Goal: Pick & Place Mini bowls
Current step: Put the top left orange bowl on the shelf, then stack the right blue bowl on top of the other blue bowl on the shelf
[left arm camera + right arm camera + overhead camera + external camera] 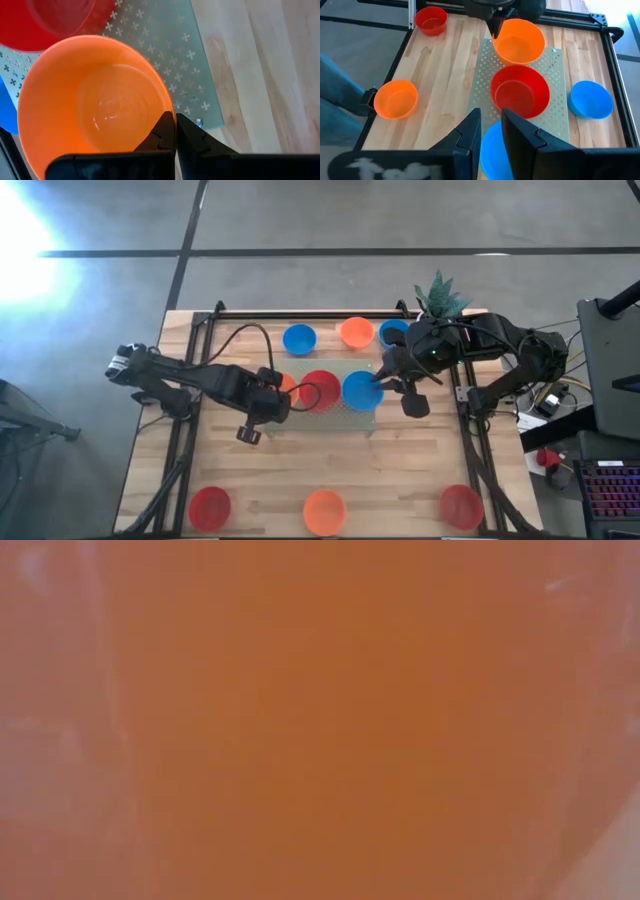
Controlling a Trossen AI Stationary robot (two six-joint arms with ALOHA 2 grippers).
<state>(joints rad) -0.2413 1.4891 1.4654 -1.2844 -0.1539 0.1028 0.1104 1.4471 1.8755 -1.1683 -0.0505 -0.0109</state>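
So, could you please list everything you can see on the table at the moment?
Red mini bowls: three, red; one on the mat, two at the corners away from the plant.
Orange mini bowls: three, orange; one at the mat's end in the left claw, one on the plant side, one between the corner reds.
Blue mini bowls: three, blue; one on the mat, two on the plant side.
Mat: one, pale green, mid-table.
Plant: one, green, far corner.
Table: one, pale wood.
Left claw: shut on the orange bowl's rim.
Right claw: open, high over the mat's blue bowl's rim.
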